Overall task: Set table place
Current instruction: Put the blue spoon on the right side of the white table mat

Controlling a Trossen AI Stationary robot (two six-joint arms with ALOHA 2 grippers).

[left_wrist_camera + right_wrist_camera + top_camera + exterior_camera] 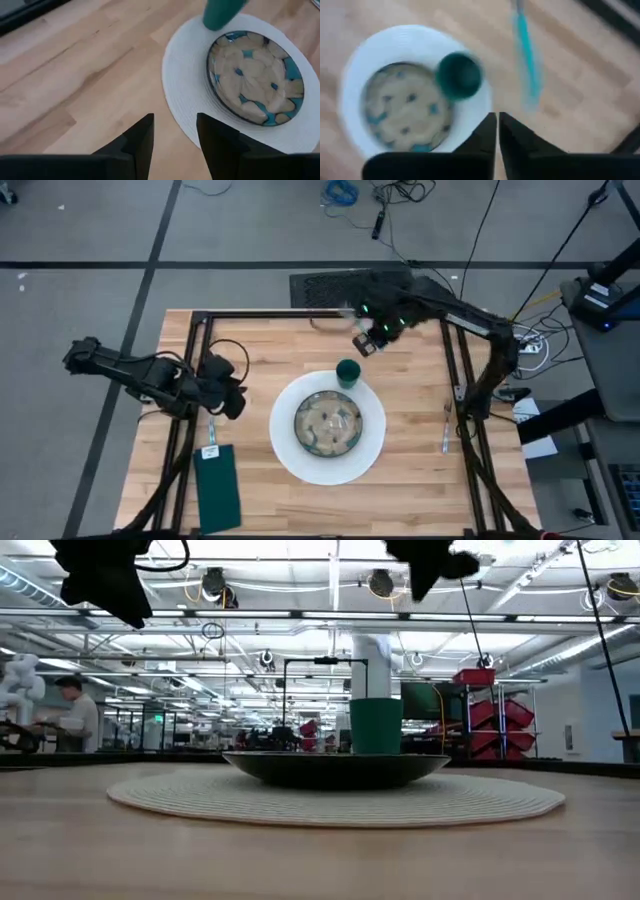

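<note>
A round white placemat (pixel 287 448) lies in the middle of the table (pixel 400 490). On it rests a plate (pixel 328 425) patterned in beige and blue, and a dark green cup (pixel 348 370) stands upright on the mat's far edge. My left gripper (pixel 175 132) hovers open above bare wood to the left of the mat, nothing between its fingers. My right gripper (pixel 497 120) is shut and empty, raised above the table just beyond the cup (pixel 460 75). In the low view both arms hang well above the plate (pixel 335 768).
A dark green napkin (pixel 218 485) with a white label lies at the near left. A utensil (pixel 445 430) lies on the table's right side. A blurred teal-handled utensil (pixel 525 55) shows on the wood in the right wrist view. A person (pixel 75 715) sits in the room behind.
</note>
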